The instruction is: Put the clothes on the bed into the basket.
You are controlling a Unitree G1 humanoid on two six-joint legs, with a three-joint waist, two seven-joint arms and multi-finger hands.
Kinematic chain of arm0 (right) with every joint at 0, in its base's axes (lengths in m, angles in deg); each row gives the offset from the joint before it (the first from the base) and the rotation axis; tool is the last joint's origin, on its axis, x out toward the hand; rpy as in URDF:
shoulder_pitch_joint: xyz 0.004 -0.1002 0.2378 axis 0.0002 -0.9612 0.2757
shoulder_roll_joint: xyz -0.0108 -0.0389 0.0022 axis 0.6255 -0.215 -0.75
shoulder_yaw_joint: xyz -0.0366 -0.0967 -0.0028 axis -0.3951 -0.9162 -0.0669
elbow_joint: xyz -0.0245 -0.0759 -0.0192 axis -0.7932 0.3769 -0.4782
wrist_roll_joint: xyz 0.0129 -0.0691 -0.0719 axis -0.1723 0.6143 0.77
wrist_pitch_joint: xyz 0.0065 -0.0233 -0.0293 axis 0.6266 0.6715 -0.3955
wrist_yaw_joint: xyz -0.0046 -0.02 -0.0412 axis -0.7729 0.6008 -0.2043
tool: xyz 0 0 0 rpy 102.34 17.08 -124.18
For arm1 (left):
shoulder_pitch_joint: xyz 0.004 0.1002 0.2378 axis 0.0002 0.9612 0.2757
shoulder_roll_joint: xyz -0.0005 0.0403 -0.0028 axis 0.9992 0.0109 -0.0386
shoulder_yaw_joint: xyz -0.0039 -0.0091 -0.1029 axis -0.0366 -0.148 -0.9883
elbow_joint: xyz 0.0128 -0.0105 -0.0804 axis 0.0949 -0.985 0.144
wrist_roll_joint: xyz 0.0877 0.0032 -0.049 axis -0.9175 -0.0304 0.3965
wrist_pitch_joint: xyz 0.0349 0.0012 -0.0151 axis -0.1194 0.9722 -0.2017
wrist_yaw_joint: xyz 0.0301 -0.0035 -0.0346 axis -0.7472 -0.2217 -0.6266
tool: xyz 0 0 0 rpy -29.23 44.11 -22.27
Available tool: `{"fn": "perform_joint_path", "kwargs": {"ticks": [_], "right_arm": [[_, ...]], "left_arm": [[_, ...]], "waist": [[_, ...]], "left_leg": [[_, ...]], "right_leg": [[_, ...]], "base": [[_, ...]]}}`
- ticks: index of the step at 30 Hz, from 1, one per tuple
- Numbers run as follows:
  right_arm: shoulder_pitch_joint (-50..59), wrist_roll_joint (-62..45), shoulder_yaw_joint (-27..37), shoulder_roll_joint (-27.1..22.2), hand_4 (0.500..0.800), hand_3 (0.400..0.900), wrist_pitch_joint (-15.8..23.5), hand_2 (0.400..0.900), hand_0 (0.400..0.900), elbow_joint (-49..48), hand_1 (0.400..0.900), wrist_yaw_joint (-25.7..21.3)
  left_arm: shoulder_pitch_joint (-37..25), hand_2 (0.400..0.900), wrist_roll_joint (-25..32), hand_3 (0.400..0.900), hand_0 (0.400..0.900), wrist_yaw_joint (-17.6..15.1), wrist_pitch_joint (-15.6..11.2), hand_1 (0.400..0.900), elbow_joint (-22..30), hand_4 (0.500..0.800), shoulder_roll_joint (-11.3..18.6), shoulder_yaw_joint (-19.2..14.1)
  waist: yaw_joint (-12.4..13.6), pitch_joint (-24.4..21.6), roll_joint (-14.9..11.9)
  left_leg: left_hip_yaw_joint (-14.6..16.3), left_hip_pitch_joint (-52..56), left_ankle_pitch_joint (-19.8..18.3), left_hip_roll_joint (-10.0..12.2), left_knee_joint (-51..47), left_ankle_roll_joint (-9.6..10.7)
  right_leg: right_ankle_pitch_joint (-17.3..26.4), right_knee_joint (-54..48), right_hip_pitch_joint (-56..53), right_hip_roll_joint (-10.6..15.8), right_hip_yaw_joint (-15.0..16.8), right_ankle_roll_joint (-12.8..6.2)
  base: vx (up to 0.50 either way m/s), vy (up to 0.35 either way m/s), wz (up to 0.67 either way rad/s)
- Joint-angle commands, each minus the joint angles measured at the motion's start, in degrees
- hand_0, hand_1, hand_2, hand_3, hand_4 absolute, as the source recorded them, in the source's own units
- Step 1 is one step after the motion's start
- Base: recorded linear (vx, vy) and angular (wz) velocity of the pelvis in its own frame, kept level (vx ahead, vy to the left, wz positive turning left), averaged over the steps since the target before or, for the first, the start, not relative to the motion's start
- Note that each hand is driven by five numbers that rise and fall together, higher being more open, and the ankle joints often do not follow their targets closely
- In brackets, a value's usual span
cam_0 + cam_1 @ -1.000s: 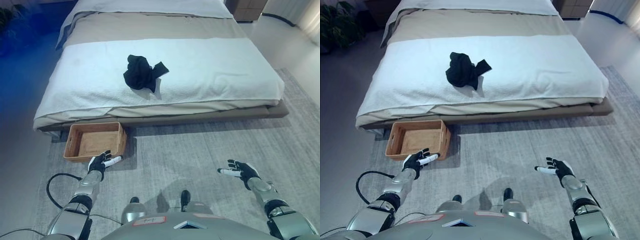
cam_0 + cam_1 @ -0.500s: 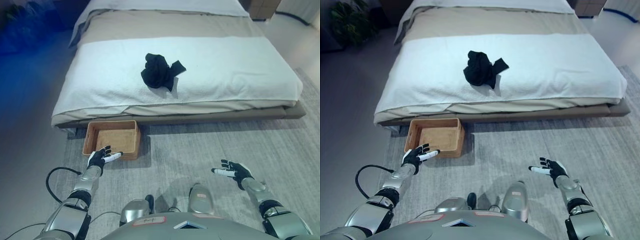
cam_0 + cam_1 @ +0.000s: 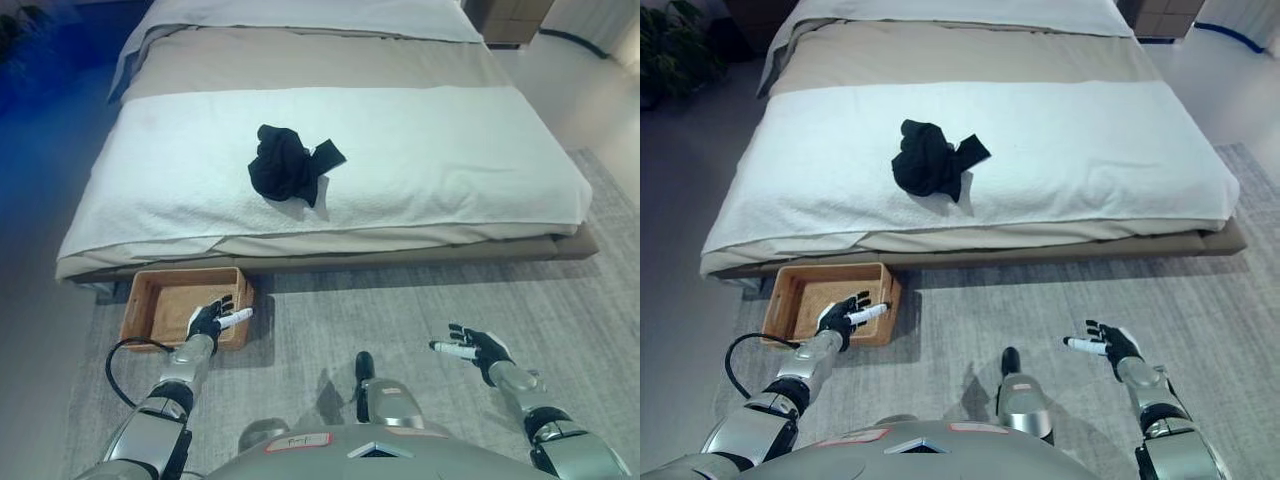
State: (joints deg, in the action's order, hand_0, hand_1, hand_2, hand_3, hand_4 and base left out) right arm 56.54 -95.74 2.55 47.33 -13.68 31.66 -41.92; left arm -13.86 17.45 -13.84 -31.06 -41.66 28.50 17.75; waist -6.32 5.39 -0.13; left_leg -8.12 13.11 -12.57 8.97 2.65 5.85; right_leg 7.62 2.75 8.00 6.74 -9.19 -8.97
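A crumpled black garment [image 3: 288, 170] lies in the middle of the white blanket on the bed [image 3: 480, 150]. A brown wicker basket [image 3: 165, 306], empty, stands on the carpet by the bed's near left edge. My left hand [image 3: 212, 320] is open, fingers spread, over the basket's near right corner. My right hand [image 3: 472, 346] is open and empty, low over the carpet at the right, far from the garment.
A grey carpet [image 3: 400, 300] covers the floor in front of the bed. A wooden nightstand [image 3: 510, 20] stands at the far right by the bed's head. A potted plant [image 3: 665, 40] shows at the far left.
The camera has shifted, so the whole scene sits further left in view than half a second ago. My left hand now shows over the basket's corner. Both hands stay open.
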Motion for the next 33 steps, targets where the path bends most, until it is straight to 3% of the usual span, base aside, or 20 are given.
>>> {"fn": "perform_joint_path", "kwargs": {"ticks": [1,6,8,10,12,14,17,19,21,25,29,33], "right_arm": [[2.9,-3.6,0.8,-2.4,0.800,0.900,2.8,0.900,0.900,-1.6,0.900,-1.9],[2.6,-4.3,1.1,-3.6,0.800,0.900,2.9,0.900,0.900,-1.5,0.900,-2.7],[3.5,-4.8,0.4,-4.0,0.800,0.900,3.0,0.900,0.900,-0.6,0.900,-2.9],[4.1,-5.1,0.0,-4.4,0.800,0.900,3.0,0.900,0.900,-0.3,0.900,-2.9],[4.2,-5.0,-0.2,-4.9,0.800,0.900,3.0,0.900,0.900,-0.4,0.900,-2.7],[4.5,-5.1,-0.4,-5.4,0.800,0.900,3.0,0.900,0.900,-0.3,0.900,-3.2],[4.6,-6.2,-0.2,-5.3,0.800,0.900,2.8,0.900,0.900,-0.1,0.900,-3.8],[4.5,-6.6,0.0,-5.1,0.800,0.900,3.0,0.900,0.900,0.3,0.900,-4.3],[4.4,-6.2,0.0,-4.9,0.800,0.900,3.1,0.900,0.900,0.6,0.900,-4.4],[3.9,-5.1,0.2,-4.8,0.800,0.900,3.5,0.900,0.900,0.0,0.900,-4.5],[3.9,-4.2,-0.6,-4.7,0.800,0.900,3.8,0.900,0.900,-1.3,0.900,-4.2],[4.9,-3.7,-1.7,-4.0,0.800,0.900,3.6,0.900,0.900,-1.9,0.900,-3.7]], "left_arm": [[-4.8,0.900,1.9,0.900,0.900,-2.5,-4.1,0.900,4.7,0.800,5.5,-1.8],[-6.7,0.900,3.4,0.900,0.900,-2.9,-4.3,0.900,4.3,0.800,4.6,0.0],[-7.8,0.900,4.3,0.900,0.900,-3.3,-4.3,0.900,4.1,0.800,4.6,0.2],[-8.5,0.900,4.7,0.900,0.900,-3.1,-4.2,0.900,3.7,0.800,4.6,0.3],[-8.5,0.900,5.2,0.900,0.900,-2.9,-4.0,0.900,3.9,0.800,4.4,0.1],[-9.1,0.900,5.7,0.900,0.900,-3.1,-3.7,0.900,4.2,0.800,4.2,0.4],[-10.7,0.900,6.3,0.900,0.900,-2.5,-3.6,0.900,4.2,0.800,3.8,2.2],[-11.4,0.900,6.2,0.900,0.900,-2.6,-3.6,0.900,4.1,0.800,3.8,3.2],[-11.3,0.900,6.3,0.900,0.900,-2.7,-3.7,0.900,4.2,0.800,3.9,3.5],[-10.4,0.900,6.1,0.900,0.900,-2.4,-3.8,0.900,4.2,0.800,4.3,3.0],[-7.8,0.900,6.3,0.900,0.900,-2.2,-4.0,0.900,4.5,0.800,5.3,1.2],[-5.9,0.900,6.3,0.900,0.900,-2.4,-4.2,0.900,5.5,0.800,5.8,-0.4]], "waist": [[-0.1,-1.6,-1.5],[-1.8,-2.0,0.0],[-2.0,-2.0,0.1],[-1.8,-1.9,-0.1],[-1.1,-1.6,-1.0],[-0.5,-0.8,-2.5],[1.0,1.0,-4.4],[2.8,2.3,-5.3],[3.6,2.7,-6.0],[5.9,3.3,-5.1],[9.1,3.3,-3.0],[11.0,2.4,-2.2]], "left_leg": [[0.3,7.8,0.0,-1.2,-0.4,-1.2],[-0.6,5.3,11.1,3.7,2.2,1.6],[-1.1,3.8,14.4,4.6,4.6,1.7],[-1.6,2.2,18.8,4.8,8.7,1.5],[-2.7,-1.2,22.9,3.0,17.8,1.2],[-1.0,-5.4,26.3,2.2,26.1,0.8],[0.8,-12.6,23.8,0.8,26.9,-1.5],[2.9,-19.4,18.0,-0.3,25.3,-3.0],[4.0,-23.8,17.3,-0.3,22.0,-2.7],[3.4,-28.2,19.6,-0.7,12.1,-1.2],[-1.8,-30.3,23.7,-0.8,-1.2,-0.5],[2.7,-30.0,24.6,-0.4,-3.7,-0.6]], "right_leg": [[9.2,-0.6,12.5,1.9,3.4,-2.50],[4.7,4.3,14.0,-0.8,1.5,0.19],[3.0,5.3,13.9,-2.6,1.8,1.35],[1.4,5.2,12.3,-4.5,2.5,2.86],[-0.1,4.7,9.5,-5.7,3.4,4.78],[-1.7,4.3,6.4,-6.1,4.0,6.66],[-3.5,3.6,2.4,-6.4,6.0,7.84],[-5.2,3.8,-0.4,-6.6,7.3,7.92],[-6.7,4.2,-2.3,-6.4,8.3,7.82],[-9.0,4.2,-6.4,-7.7,10.2,7.41],[-12.1,3.7,-11.3,-9.4,14.5,6.89],[-16.3,3.3,-16.5,-8.4,17.1,6.10]], "base": [[0.16,-0.163,0.35],[0.18,-0.166,0.25],[0.21,-0.215,-0.06],[0.27,-0.243,-0.21],[0.28,-0.272,-0.20],[0.23,-0.278,0.01],[0.21,-0.179,0.03],[0.27,-0.060,-0.10],[0.28,0.010,-0.23],[0.29,0.058,-0.36],[0.38,0.119,-0.72],[0.35,0.172,-0.48]]}}
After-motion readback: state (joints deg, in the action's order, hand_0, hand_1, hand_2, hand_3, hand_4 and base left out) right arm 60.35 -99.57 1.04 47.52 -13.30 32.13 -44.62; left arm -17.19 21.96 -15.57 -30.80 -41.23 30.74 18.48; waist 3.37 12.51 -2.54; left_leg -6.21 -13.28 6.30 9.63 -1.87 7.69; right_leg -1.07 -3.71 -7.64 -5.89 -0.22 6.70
